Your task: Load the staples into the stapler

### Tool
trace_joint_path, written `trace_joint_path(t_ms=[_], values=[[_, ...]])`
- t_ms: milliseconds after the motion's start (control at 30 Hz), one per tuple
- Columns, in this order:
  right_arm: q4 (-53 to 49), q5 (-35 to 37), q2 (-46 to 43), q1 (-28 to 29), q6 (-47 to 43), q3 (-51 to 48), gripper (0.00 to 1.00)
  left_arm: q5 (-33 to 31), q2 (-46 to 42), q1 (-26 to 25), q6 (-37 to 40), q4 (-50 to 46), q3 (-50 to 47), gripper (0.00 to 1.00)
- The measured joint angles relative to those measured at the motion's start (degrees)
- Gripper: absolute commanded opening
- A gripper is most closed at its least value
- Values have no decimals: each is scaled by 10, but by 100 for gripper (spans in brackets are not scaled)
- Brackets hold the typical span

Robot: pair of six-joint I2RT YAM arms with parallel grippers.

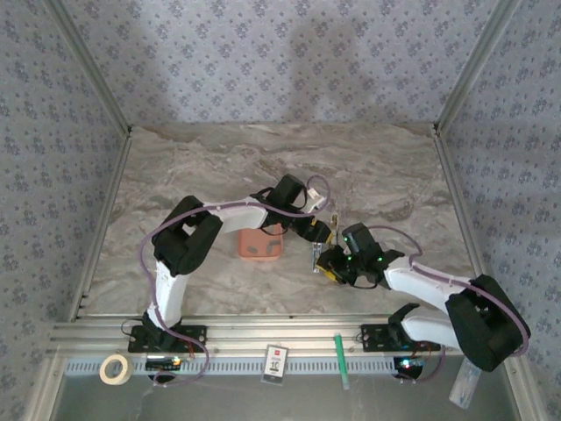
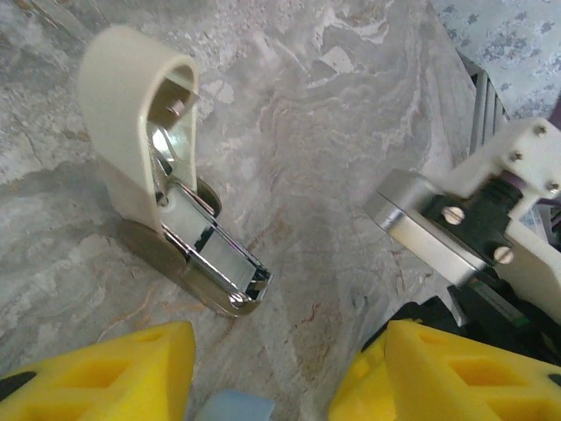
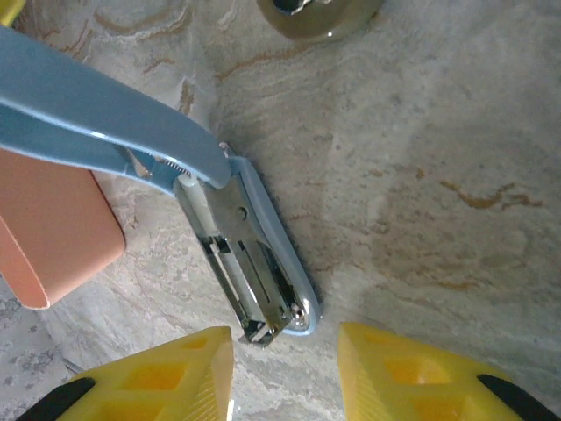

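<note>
Fingers, right gripper (image 3: pixel 282 373): parted, straddling the rail end of the stapler (image 3: pixel 254 263); contact unclear.
Fingers, left gripper (image 2: pixel 276 373): apart, blue lid tip (image 2: pixel 232 408) between them; grip unclear.
Stapler: opened, on marble table (image 3: pixel 438 132) beside orange tray (image 3: pixel 53 228).

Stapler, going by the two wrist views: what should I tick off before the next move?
1. Lid of the stapler swung open: ok.
2. Silver rail exposed and facing up: ok.
3. Rail already loaded: cannot tell.
4. Staple strip picked up: not ok. The right end effector and the left end effector both stand open, with no strip seen between their fingers.
5. The orange tray lies clear of the rail, on the lid's side: ok.
6. Staples waiting in the tray: cannot tell, too small in the top view.
</note>
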Motion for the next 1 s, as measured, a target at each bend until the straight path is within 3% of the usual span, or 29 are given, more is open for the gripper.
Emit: trace_joint_path(t_ms=[1000], values=[[-4, 5, 42, -3, -35, 20, 21, 118, 0, 0, 44, -25, -2, 42]])
